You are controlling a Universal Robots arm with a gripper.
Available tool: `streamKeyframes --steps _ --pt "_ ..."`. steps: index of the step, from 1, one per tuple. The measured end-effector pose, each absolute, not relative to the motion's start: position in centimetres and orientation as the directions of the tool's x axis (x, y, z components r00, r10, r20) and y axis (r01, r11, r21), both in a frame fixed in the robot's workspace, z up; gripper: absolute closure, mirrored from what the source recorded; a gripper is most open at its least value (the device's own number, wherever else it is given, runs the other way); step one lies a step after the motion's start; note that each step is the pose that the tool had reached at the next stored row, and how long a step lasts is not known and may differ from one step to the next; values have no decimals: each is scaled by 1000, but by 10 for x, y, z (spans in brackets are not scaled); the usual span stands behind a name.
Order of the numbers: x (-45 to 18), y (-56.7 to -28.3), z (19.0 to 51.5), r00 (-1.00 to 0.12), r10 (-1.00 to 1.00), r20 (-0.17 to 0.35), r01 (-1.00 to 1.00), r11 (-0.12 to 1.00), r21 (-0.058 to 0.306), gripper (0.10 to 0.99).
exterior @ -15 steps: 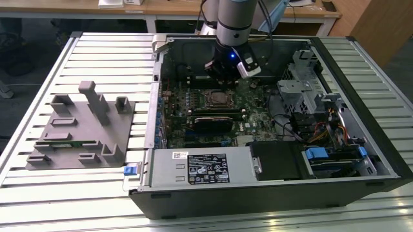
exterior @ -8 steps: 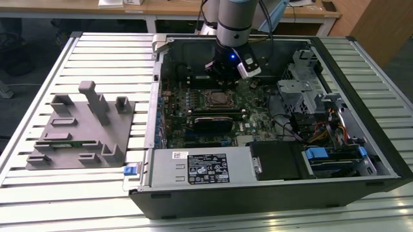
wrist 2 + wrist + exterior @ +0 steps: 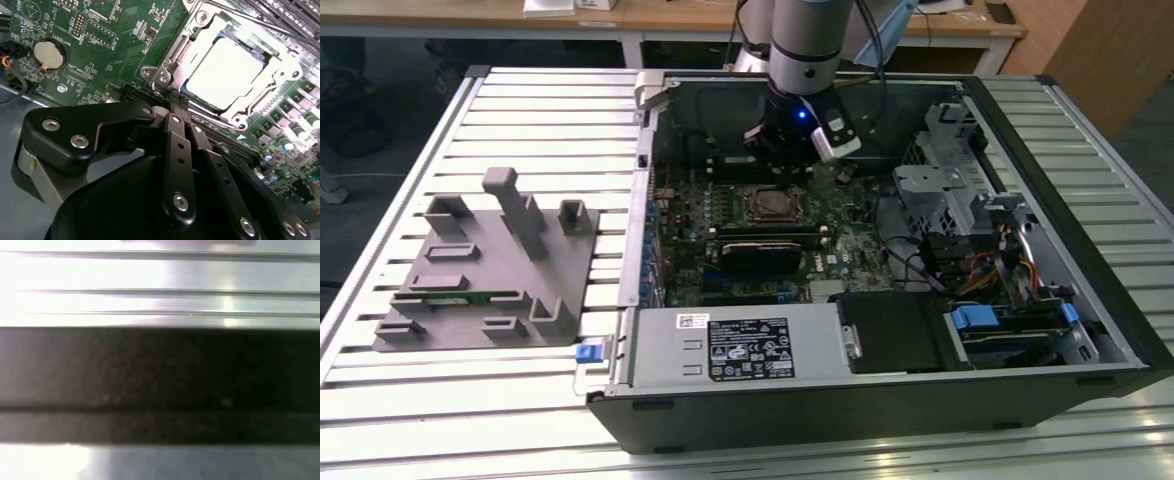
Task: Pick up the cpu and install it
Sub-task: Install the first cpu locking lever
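The cpu (image 3: 227, 70) is a shiny silver square lying flat in the metal-framed socket (image 3: 165, 75) of the green motherboard (image 3: 100, 30). In the exterior view the cpu (image 3: 771, 205) sits mid-board inside the open computer case (image 3: 881, 400). My gripper (image 3: 790, 160) hangs just past the socket's far side, low over the board. In the second wrist view its black linkages converge at the gripper (image 3: 167, 104), right beside the socket's corner; it is shut with nothing in it.
A grey fixture tray (image 3: 480, 270) with upright pegs lies on the slatted table (image 3: 480, 400) at the exterior view's left. Drive cages and cables (image 3: 987, 230) crowd the case's right side. A coin battery (image 3: 49, 54) sits on the board. The first wrist view shows bright slats (image 3: 160, 270).
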State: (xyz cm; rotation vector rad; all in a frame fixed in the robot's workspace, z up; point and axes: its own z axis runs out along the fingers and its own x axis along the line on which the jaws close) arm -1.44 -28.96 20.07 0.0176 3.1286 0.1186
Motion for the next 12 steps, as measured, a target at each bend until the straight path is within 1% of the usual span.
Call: streamKeyframes --steps 4,12 --pt "-14 -290 208 -1000 12 -10 11 997 75 980" --pt "-14 -291 208 -1000 12 -10 11 997 74 980"
